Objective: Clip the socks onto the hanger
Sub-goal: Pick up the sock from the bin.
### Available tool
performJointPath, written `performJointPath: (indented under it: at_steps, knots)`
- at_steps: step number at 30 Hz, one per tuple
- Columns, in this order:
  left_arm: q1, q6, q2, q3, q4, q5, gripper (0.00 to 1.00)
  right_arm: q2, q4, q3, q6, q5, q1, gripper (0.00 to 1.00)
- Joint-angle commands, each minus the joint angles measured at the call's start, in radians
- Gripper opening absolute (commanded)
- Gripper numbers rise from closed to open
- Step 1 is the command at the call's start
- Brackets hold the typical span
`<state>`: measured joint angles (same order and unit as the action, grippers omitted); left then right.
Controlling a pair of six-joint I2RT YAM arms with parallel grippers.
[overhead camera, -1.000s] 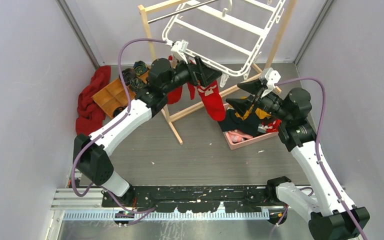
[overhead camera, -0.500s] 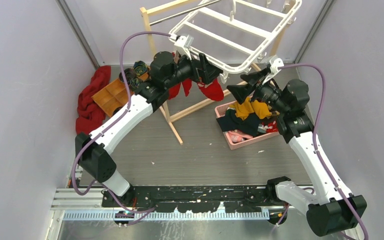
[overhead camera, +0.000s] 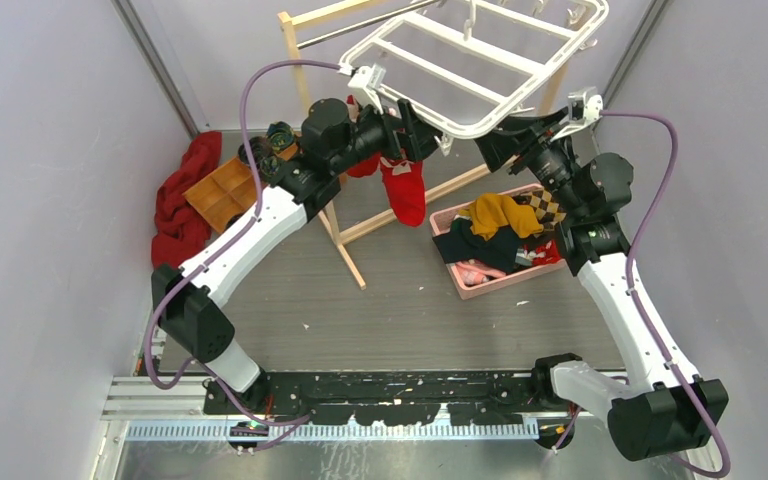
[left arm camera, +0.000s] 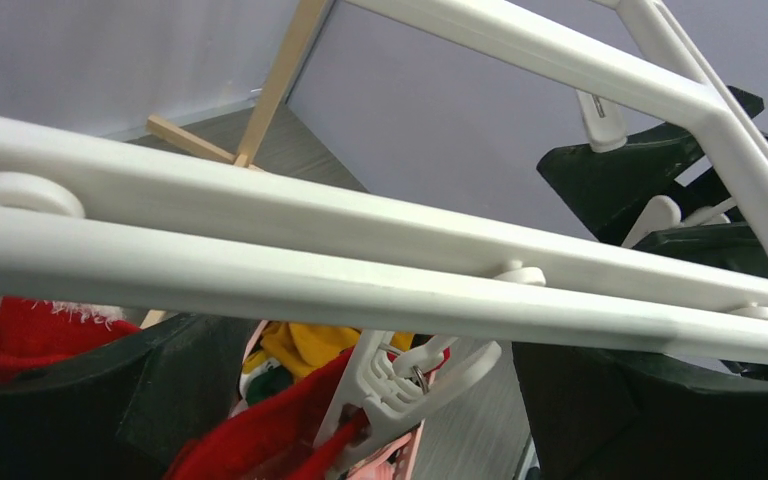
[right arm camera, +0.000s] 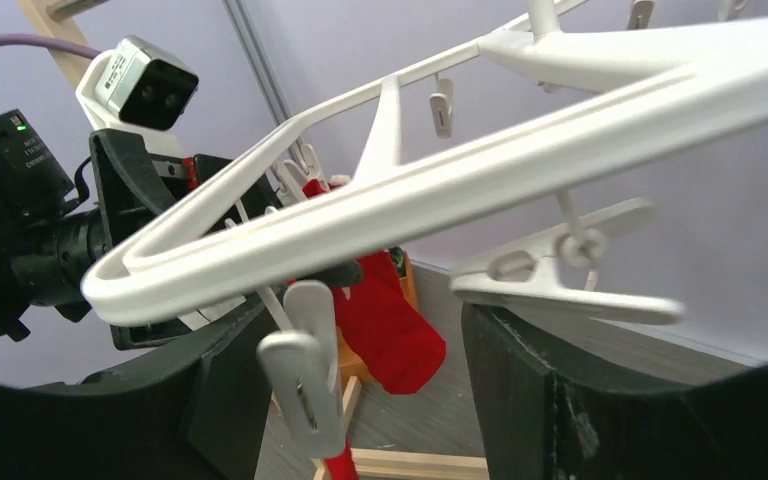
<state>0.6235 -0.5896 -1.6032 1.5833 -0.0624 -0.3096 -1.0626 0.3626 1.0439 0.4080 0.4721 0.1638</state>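
Pink basket (overhead camera: 495, 286), right of centre: mustard, checkered and dark garments contained. Red sock (overhead camera: 403, 195) hung from hanger (left arm camera: 360, 225), upper centre. Left pincer (overhead camera: 418, 138) released, right pincer (overhead camera: 500, 140) gripping white hanger frame.

We see a grey table (overhead camera: 400, 310) bearing a dark red cloth (overhead camera: 182, 200), a wooden tray (overhead camera: 222, 192), a pink basket (overhead camera: 495, 284) and a wooden rack (overhead camera: 350, 258).

A grey wood-grain tabletop (overhead camera: 400, 320) is enclosed by pale lilac walls (overhead camera: 50, 200) at 9, 12 and 3 o'clock, with a light wooden rack (overhead camera: 352, 268) set toward 12 o'clock.
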Motion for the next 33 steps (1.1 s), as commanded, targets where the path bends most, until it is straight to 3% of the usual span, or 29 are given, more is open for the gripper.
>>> performJointPath:
  at_steps: [1,6,18,28,33]
  knots:
    - [0.0,0.035,0.048,0.065,0.091,0.067,1.0,0.006,0.113,0.042,0.101,-0.038,-0.014,0.7]
    - [0.018,0.085,0.07,0.085,0.177,0.096,1.0,-0.001,0.132,0.054,0.161,-0.06,-0.028,0.7]
    - [0.024,0.045,0.141,0.084,0.296,0.138,1.0,0.005,0.092,0.046,0.15,-0.075,-0.035,0.69]
    - [0.021,0.121,0.077,0.175,0.402,-0.07,1.0,0.015,0.076,0.029,0.131,-0.057,-0.036,0.7]
    - [0.04,0.272,0.072,0.247,0.567,0.129,1.0,0.02,0.063,0.021,0.121,-0.049,-0.038,0.72]
